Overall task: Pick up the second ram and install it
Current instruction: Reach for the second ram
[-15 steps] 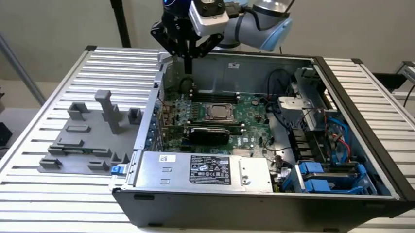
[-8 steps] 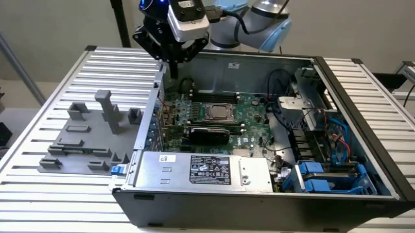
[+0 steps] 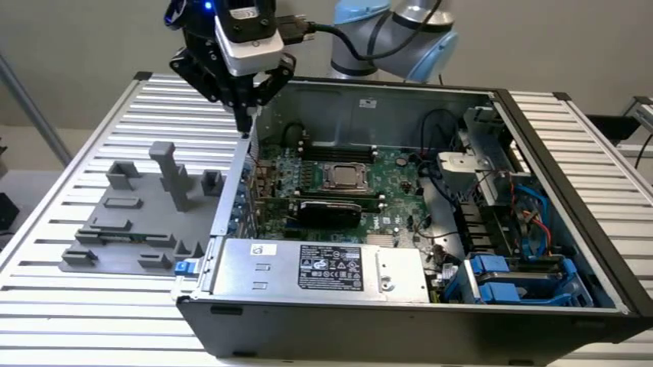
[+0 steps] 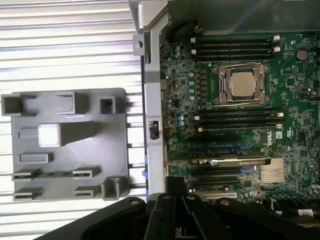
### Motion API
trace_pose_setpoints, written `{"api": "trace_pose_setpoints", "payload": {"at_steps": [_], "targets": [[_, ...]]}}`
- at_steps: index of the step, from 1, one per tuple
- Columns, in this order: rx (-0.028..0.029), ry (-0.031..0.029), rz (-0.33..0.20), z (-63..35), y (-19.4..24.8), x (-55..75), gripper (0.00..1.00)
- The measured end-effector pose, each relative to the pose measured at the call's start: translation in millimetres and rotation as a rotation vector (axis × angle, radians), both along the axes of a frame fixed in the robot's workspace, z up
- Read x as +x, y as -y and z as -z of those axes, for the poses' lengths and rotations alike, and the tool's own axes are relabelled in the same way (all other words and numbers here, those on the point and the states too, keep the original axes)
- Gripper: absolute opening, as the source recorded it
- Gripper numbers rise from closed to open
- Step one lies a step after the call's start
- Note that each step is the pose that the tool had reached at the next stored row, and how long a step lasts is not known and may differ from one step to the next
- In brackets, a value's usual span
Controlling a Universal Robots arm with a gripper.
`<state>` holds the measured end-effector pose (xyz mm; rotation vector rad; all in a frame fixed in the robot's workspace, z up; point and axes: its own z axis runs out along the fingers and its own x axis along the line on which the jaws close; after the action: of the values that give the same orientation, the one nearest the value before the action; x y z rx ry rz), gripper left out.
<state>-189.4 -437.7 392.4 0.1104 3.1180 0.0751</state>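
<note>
One end effector [image 3: 245,124] [image 4: 175,186], black, two-fingered, closed with its tips together and gripping nothing. It points downward and hangs just above the top edge of the side wall [image 3: 235,180] [image 4: 153,95] of an open computer case [image 3: 408,325].

One robot arm [image 3: 393,34], pale blue and silver, reaches in from behind the case and carries the end effector and a white-bodied wrist unit.

One motherboard [image 3: 396,170] [image 4: 300,100], green, lies flat inside the case, just beyond the side wall from the end effector. It bears:
- one processor socket [image 3: 345,177] [image 4: 241,84] with a metal frame, near the board's middle;
- two banks of long black memory slots [image 4: 235,47], one on each side of the socket;
- one black expansion card [image 3: 326,208], beside the socket.

One second ram [image 3: 125,236] [image 4: 52,174], a thin green stick. It stands on its long edge in the grey holder [image 3: 133,205] [image 4: 75,150], its ends seated in two low blocks. It is outside the case and well apart from the end effector.

The grey holder is a flat plate with several raised blocks and one tall post [image 3: 171,174]. It rests on the surface at the exterior view's left of the case.

One surface [image 3: 102,317] [image 4: 65,45] of ribbed metal slats carries both the holder and the case.

One silver power supply [image 3: 326,267] with a label sits at the case's near edge.

Two blue drive carriers [image 3: 510,281] sit in the case corner at the exterior view's right.
</note>
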Motion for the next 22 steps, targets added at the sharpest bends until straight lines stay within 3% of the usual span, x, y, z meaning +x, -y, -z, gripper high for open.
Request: {"api": "trace_pose_setpoints", "payload": {"at_steps": [6,22], "targets": [[-0.0001,0.0,0.0,1.8,5.2,-27.4,0.11],[0.0,0.0,0.0,13.6,5.8,-100.0,0.11]]}}
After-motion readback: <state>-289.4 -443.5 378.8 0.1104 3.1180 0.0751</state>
